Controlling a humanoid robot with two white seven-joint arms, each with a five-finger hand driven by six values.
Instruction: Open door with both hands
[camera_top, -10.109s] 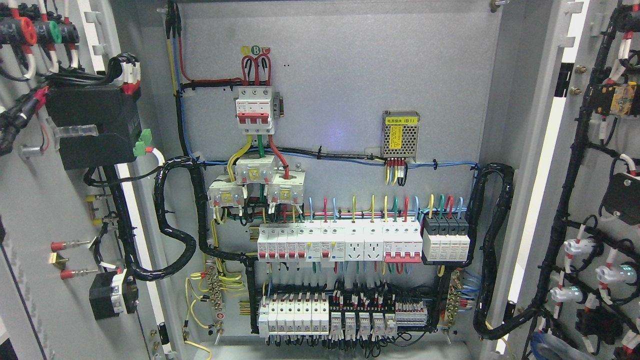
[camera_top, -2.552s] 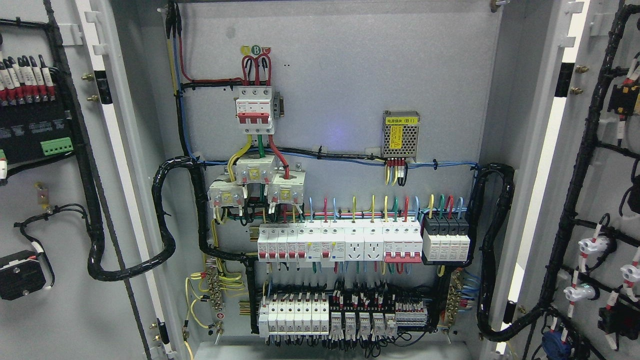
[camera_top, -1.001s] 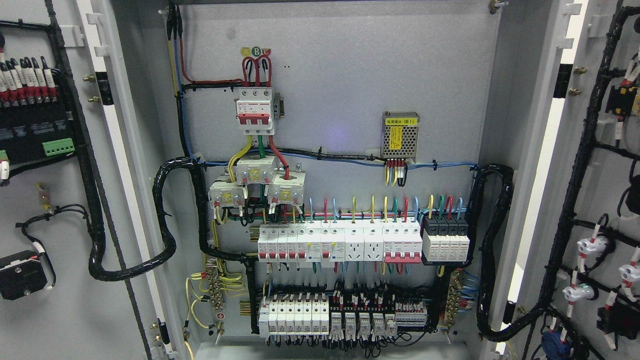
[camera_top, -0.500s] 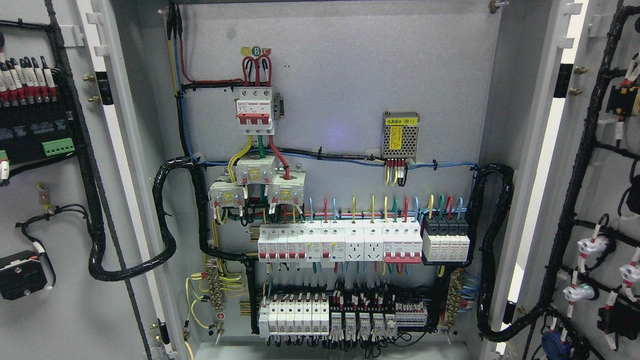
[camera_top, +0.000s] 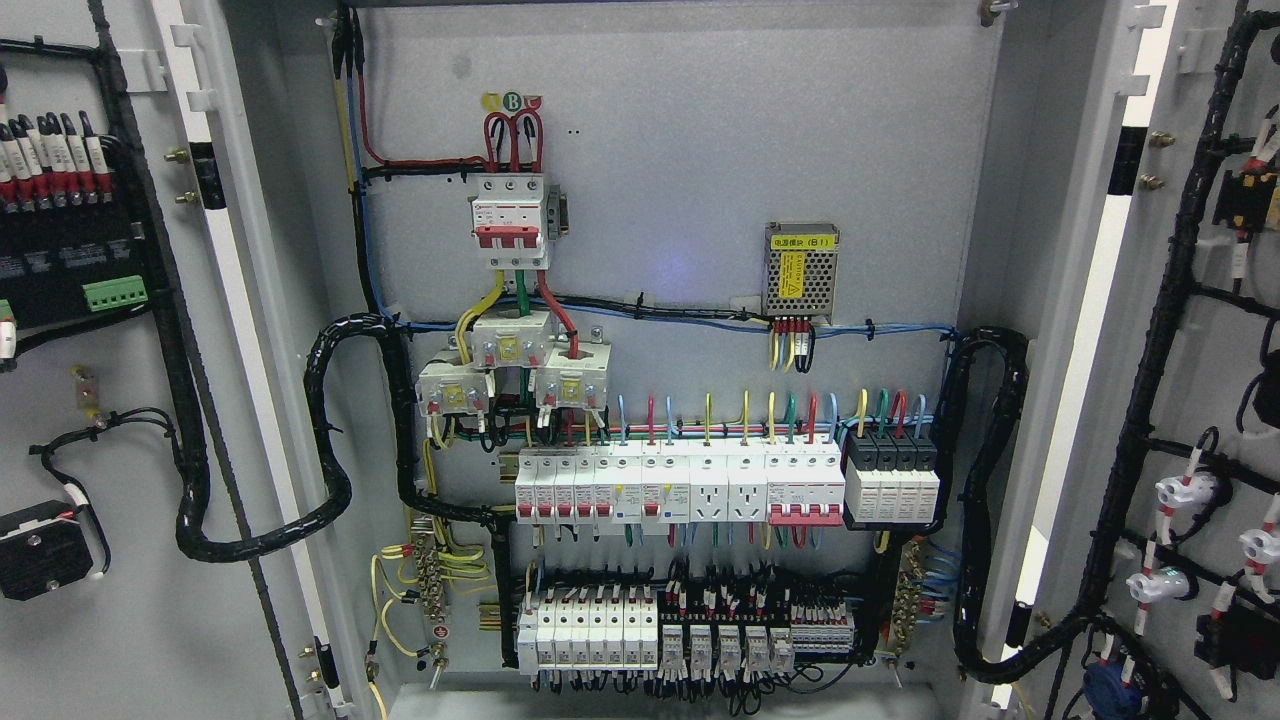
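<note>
You're looking straight into the cabinet, and both doors stand swung wide: the left door (camera_top: 110, 420) fills the left edge of the head view, its inner face toward you, and the right door (camera_top: 1190, 400) does the same on the right. Neither of your hands is in view, so I cannot tell you whether the fingers are apart or curled.

On the left door's inner face you have a black terminal block (camera_top: 60, 260) with a green connector, and a thick black cable loom (camera_top: 260, 520) sags from it across the hinge side into the cabinet. On the right door a black wire harness (camera_top: 1150, 380) runs down past white-capped fittings.

Inside, on the grey back panel (camera_top: 700, 130), a red-and-white main breaker (camera_top: 510, 220) sits upper left with red, yellow and green leads. To its right hangs a perforated metal power supply (camera_top: 801, 270) with a yellow label. Below runs a row of white breakers (camera_top: 680, 485), ending right at a dark-topped module (camera_top: 892, 480), with a lower row of terminals (camera_top: 690, 630) near the cabinet floor
</note>
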